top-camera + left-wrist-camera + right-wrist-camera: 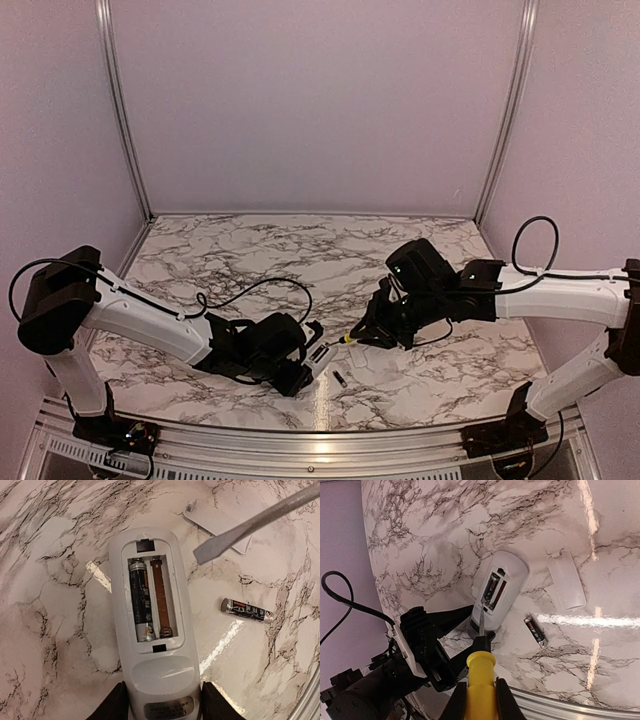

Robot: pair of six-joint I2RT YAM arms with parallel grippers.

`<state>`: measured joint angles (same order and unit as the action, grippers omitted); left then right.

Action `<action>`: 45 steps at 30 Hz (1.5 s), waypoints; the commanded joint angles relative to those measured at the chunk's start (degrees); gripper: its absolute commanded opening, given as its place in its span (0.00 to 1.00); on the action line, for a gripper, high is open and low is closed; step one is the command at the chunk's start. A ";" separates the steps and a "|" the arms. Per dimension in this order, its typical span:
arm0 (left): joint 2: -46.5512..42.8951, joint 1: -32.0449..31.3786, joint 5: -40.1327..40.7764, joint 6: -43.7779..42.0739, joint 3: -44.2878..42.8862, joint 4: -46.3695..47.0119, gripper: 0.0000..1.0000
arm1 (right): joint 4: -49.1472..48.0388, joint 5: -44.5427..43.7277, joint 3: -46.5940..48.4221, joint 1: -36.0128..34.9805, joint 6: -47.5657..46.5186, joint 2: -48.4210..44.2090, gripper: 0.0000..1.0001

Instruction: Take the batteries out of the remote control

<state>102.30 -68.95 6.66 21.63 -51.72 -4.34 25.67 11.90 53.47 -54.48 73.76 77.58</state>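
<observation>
The white remote control lies on the marble with its compartment facing up. My left gripper is shut on its near end, one dark finger on each side. One battery sits in the left slot; the right slot is empty. A second battery lies loose on the table to the right of the remote. My right gripper is shut on a yellow-handled screwdriver. Its flat blade hovers above and to the right of the remote's far end, touching nothing.
The flat white cover piece lies beyond the remote, under the blade. In the top view both arms meet near the table's front edge, with the remote and the loose battery between them. Purple walls enclose the marble table.
</observation>
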 commanded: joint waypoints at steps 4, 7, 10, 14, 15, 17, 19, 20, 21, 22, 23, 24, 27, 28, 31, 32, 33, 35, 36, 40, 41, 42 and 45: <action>2.84 0.20 -1.56 3.54 -2.46 -3.58 0.40 | 2.21 -7.24 2.92 -0.52 6.19 2.42 0.00; 3.27 1.02 -1.38 4.52 -3.66 -3.91 0.40 | 2.24 -7.91 3.36 -0.46 5.77 3.00 0.00; 4.12 1.65 -1.99 5.44 -4.85 -4.20 0.40 | 0.70 -7.29 3.26 -0.51 4.93 3.85 0.00; 5.90 1.84 -2.19 6.45 -7.04 -5.02 0.40 | 0.00 -5.91 4.03 -0.46 3.67 5.79 0.00; 6.30 1.88 -2.03 6.82 -7.52 -5.32 0.40 | 0.04 -5.78 4.21 -0.50 3.60 6.09 0.00; 6.74 1.89 -2.00 7.40 -8.21 -5.66 0.40 | 0.07 -5.74 4.20 -0.48 3.50 6.43 0.00; 6.78 1.89 -2.00 7.93 -8.32 -5.67 0.40 | 0.72 -6.00 4.39 -0.48 3.60 6.60 0.00; 6.77 1.89 -2.07 8.11 -8.31 -5.65 0.40 | 0.78 -6.13 4.44 -0.47 3.40 6.70 0.00; 6.77 1.89 -2.08 8.27 -8.10 -5.62 0.40 | 0.71 -6.18 4.38 -0.50 3.29 6.80 0.00; 6.76 1.89 -2.13 8.38 -7.94 -5.65 0.40 | 0.68 -6.14 4.36 -0.52 3.20 6.86 0.00; 6.69 1.89 -2.28 8.31 -7.87 -5.60 0.40 | 0.45 -6.06 4.32 -0.52 3.15 7.08 0.00; 6.76 1.89 -2.41 8.34 -7.84 -5.59 0.40 | 0.24 -6.02 4.32 -0.46 3.07 7.13 0.00; 6.92 1.89 -2.73 8.02 -8.01 -5.71 0.40 | 0.09 -6.55 4.27 -0.45 3.06 7.37 0.00; 7.01 1.94 -2.85 7.92 -8.10 -5.79 0.40 | 0.06 -6.80 4.27 -0.48 3.12 7.39 0.00; 7.12 1.90 -3.26 7.59 -8.22 -5.90 0.39 | -0.35 -7.40 4.04 -0.33 3.23 7.47 0.00; 7.12 1.93 -3.30 7.48 -8.28 -5.93 0.39 | -0.79 -7.49 3.89 -0.31 3.24 7.48 0.00; 7.11 1.89 -3.36 7.35 -8.30 -5.94 0.39 | -1.39 -7.43 3.65 -0.20 3.24 7.48 0.00; 7.12 1.89 -3.40 7.11 -8.39 -6.03 0.39 | -2.48 -7.27 3.11 -0.05 3.23 7.54 0.00; 7.12 1.89 -3.48 7.07 -8.47 -6.15 0.39 | -2.95 -7.10 2.86 0.05 3.19 7.65 0.00; 7.19 1.89 -3.79 6.67 -8.65 -6.36 0.39 | -3.61 -6.46 2.68 0.40 2.91 8.38 0.00; 7.16 1.89 -3.77 6.60 -8.70 -6.37 0.39 | -3.52 -6.38 2.69 0.41 2.84 8.40 0.00; 7.20 1.93 -3.76 6.59 -8.74 -6.49 0.39 | -3.29 -6.41 2.77 0.43 2.80 8.43 0.00; 7.37 1.89 -3.82 6.52 -8.96 -6.60 0.39 | -1.88 -6.70 3.23 0.60 2.42 8.10 0.00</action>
<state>107.24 -67.33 4.73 28.93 -60.01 -9.17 22.59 7.97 55.46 -54.28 74.56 85.30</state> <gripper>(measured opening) 0.480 0.149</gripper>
